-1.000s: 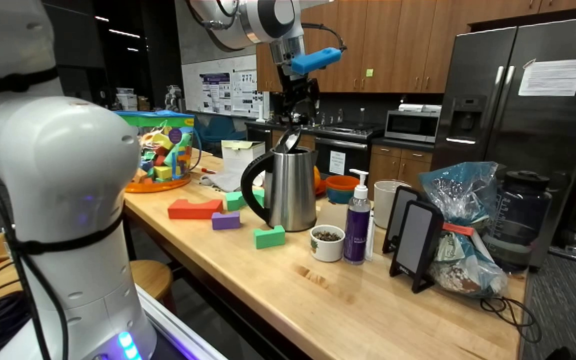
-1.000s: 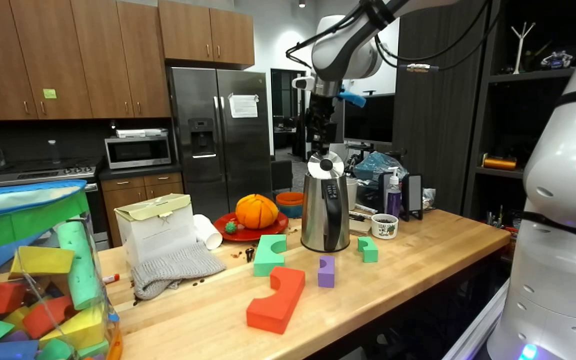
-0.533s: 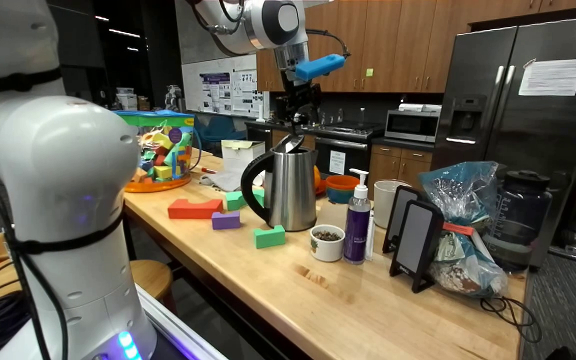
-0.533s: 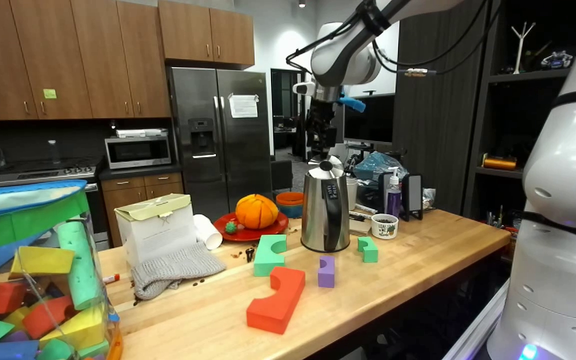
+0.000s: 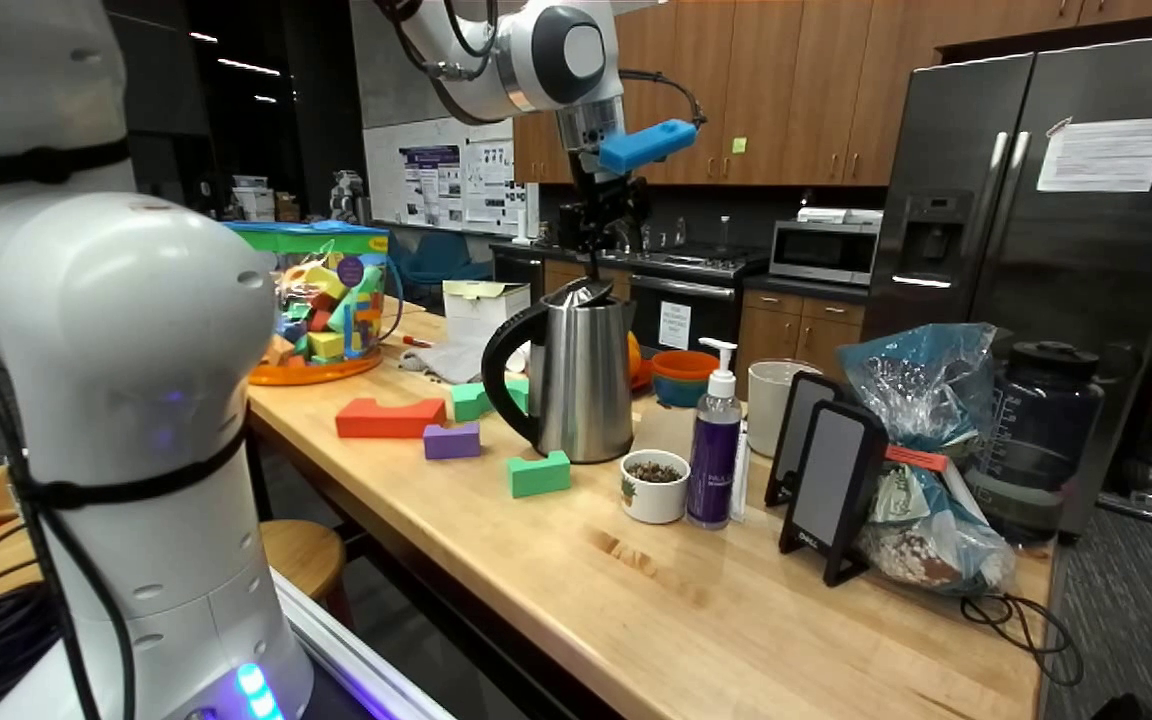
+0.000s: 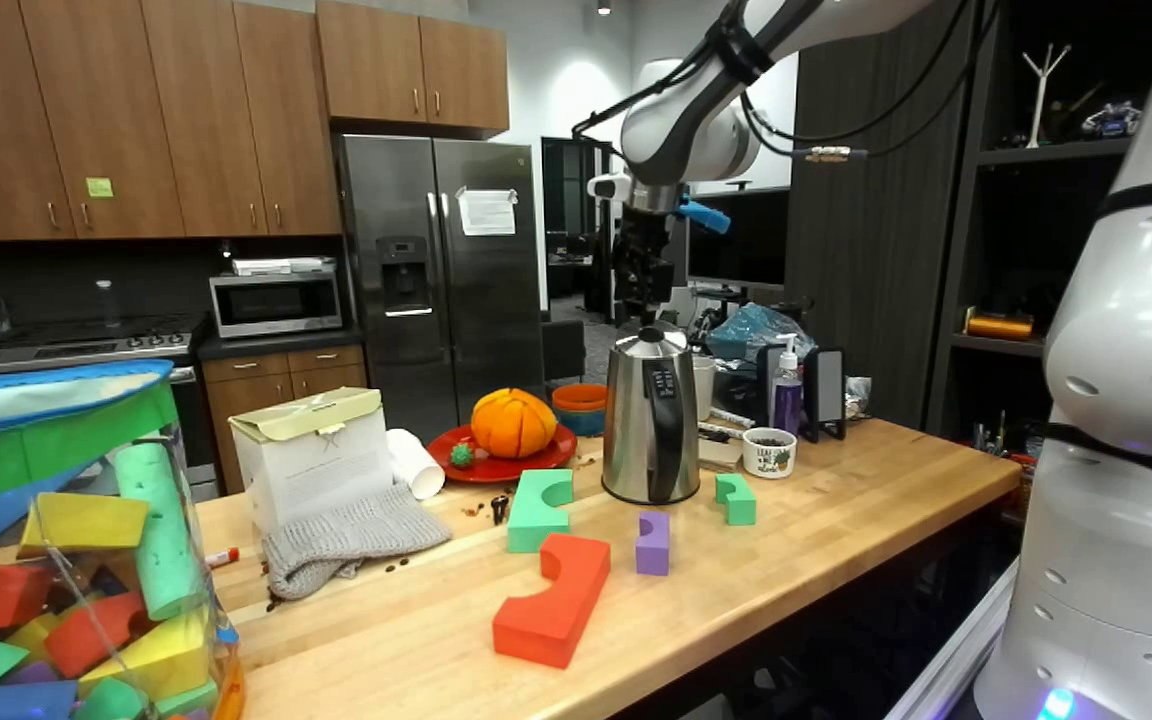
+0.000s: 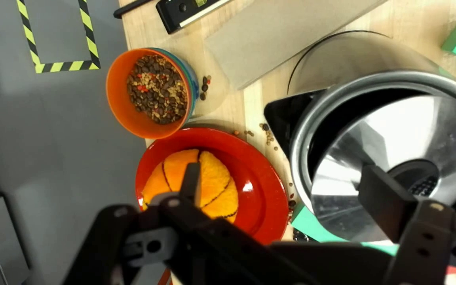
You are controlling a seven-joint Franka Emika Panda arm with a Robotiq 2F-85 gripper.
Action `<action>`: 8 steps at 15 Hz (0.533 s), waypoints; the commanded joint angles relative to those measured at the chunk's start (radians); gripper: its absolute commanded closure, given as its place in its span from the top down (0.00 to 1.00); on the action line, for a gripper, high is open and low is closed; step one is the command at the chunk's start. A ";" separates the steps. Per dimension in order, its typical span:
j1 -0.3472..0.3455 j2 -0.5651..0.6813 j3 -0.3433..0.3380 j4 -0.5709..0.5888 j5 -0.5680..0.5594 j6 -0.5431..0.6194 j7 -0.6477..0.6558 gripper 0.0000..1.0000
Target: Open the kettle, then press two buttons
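Gripper (image 7: 279, 170) fingers (image 7: 386, 198) spread wide, holding nothing; in wrist view one overlaps the lid (image 7: 406, 126), contact unclear. Lid askew across mouth of the kettle (image 5: 584, 390); wrist view shows dark gap beside it. Kettle upright on table (image 6: 836, 500), both exterior views. Button panel (image 6: 664, 380) on handle (image 6: 669, 440) faces camera in an exterior view. Beans (image 7: 156, 87) inside orange bowl (image 7: 118, 97): wrist view only.

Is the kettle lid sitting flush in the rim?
No, the wrist view shows the lid askew, overlapping the rim on one side.
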 commanded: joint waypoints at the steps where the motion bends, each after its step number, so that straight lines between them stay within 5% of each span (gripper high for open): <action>1: -0.015 0.031 0.000 0.021 0.031 0.020 -0.039 1.00; 8: -0.023 0.068 0.002 0.025 0.059 0.037 -0.068 1.00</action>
